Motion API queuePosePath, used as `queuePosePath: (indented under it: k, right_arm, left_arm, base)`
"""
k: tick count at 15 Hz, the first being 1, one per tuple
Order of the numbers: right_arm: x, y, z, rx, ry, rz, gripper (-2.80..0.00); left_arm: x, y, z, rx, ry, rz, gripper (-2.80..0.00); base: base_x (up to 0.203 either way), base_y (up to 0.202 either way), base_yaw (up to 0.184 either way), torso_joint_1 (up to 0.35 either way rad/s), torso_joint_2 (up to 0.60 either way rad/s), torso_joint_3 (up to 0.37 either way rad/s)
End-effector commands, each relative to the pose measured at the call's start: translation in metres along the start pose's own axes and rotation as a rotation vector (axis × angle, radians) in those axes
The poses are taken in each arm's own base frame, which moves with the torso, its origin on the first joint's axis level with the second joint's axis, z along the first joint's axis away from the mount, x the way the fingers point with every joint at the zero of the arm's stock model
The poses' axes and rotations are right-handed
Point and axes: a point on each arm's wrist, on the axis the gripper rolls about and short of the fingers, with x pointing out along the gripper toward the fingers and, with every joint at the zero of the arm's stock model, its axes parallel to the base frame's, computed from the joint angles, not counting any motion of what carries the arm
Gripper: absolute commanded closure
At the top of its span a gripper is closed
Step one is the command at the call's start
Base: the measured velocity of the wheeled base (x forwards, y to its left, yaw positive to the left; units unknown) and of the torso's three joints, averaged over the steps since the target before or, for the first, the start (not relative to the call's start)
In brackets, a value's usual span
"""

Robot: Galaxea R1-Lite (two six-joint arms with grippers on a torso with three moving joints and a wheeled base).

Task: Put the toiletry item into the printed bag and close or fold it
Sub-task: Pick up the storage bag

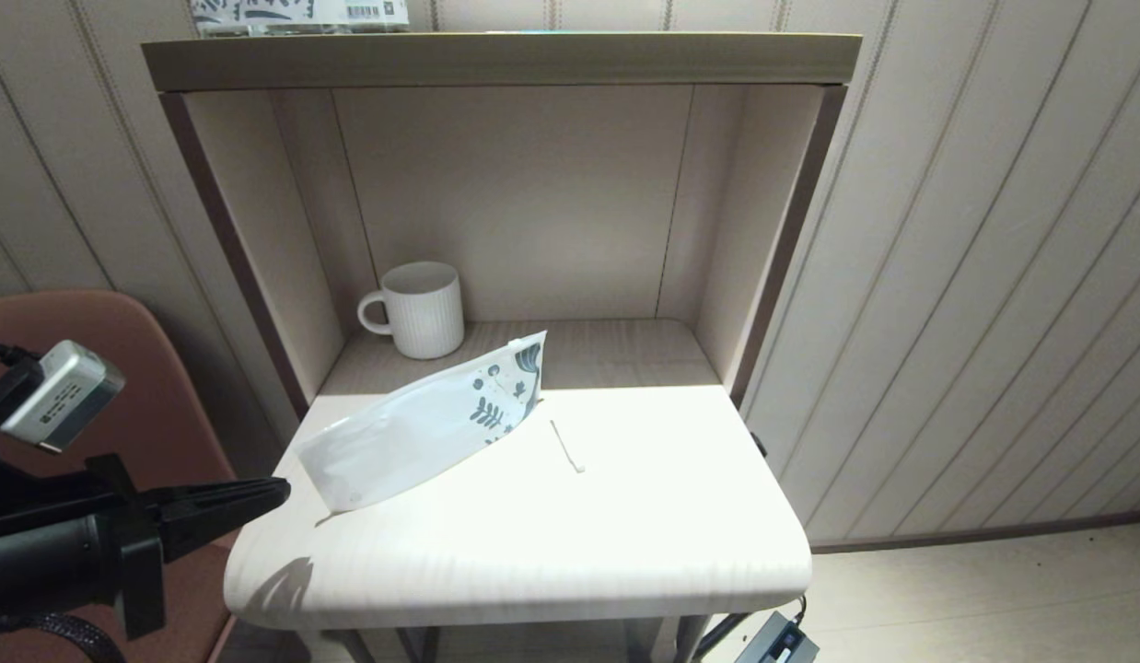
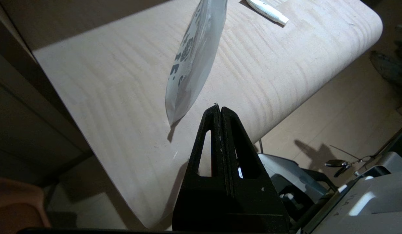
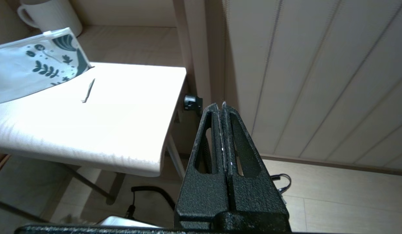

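A: Nearest the robot, what do the two grippers show?
B: Left gripper, fingers pressed together on nothing, points at the near left edge of the table. Right gripper, likewise clenched and empty, hangs beside the table's right edge, raised and off the top.

A: And farther in?
B: The printed bag leans, its plain end just ahead of the left fingertips, probably so that arm can steady it. The toiletry item lies flat just beside the bag's printed end, apart from both grippers. Behind stands a mug.
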Motion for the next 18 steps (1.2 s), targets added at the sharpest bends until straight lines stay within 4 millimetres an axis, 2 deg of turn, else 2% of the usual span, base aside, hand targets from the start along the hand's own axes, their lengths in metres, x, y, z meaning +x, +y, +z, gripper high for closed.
queuePosePath:
  k: [1, 3, 6, 10, 13, 14, 16, 18]
  right_arm:
    - [0.011, 0.000, 0.005, 0.008, 0.026, 0.033, 0.00]
    - [0.029, 0.002, 0.015, 0.042, 0.060, 0.102, 0.00]
    - [0.073, 0.007, 0.022, 0.089, 0.161, 0.165, 0.00]
    - [0.136, 0.017, 0.010, 0.090, 0.247, 0.226, 0.00]
    - [0.181, 0.047, -0.004, 0.060, 0.274, 0.346, 0.00]
    - [0.191, 0.061, -0.009, 0.048, 0.286, 0.395, 0.00]
    - [0.197, 0.084, -0.014, 0.029, 0.302, 0.479, 0.00]
    - [0.202, 0.093, -0.023, 0.025, 0.336, 0.527, 0.00]
  left_arm:
    - [-0.001, -0.001, 0.000, 0.001, -0.003, -0.001, 0.00]
    - [-0.003, -0.002, 0.000, 0.002, -0.008, 0.000, 0.00]
    - [-0.005, -0.003, -0.002, 0.005, -0.012, 0.011, 0.00]
    - [-0.010, -0.005, -0.002, 0.010, -0.018, 0.044, 0.00]
    - [-0.013, -0.007, -0.006, -0.008, 0.001, 0.041, 0.00]
    - [-0.013, -0.007, -0.007, -0.012, 0.008, 0.052, 0.00]
    - [-0.013, -0.006, -0.008, -0.014, 0.012, 0.064, 0.00]
    - [-0.010, -0.005, -0.008, -0.019, 0.021, 0.063, 0.00]
  base:
    - [0.000, 0.000, 0.000, 0.000, 0.00, 0.000]
    - [0.000, 0.000, 0.000, 0.000, 0.00, 0.000]
    - [0.000, 0.000, 0.000, 0.000, 0.00, 0.000]
    - [0.000, 0.000, 0.000, 0.000, 0.00, 0.000]
    - [0.000, 0.000, 0.000, 0.000, 0.00, 0.000]
    - [0.000, 0.000, 0.000, 0.000, 0.00, 0.000]
    - [0.000, 0.000, 0.000, 0.000, 0.00, 0.000]
    - [0.000, 0.000, 0.000, 0.000, 0.00, 0.000]
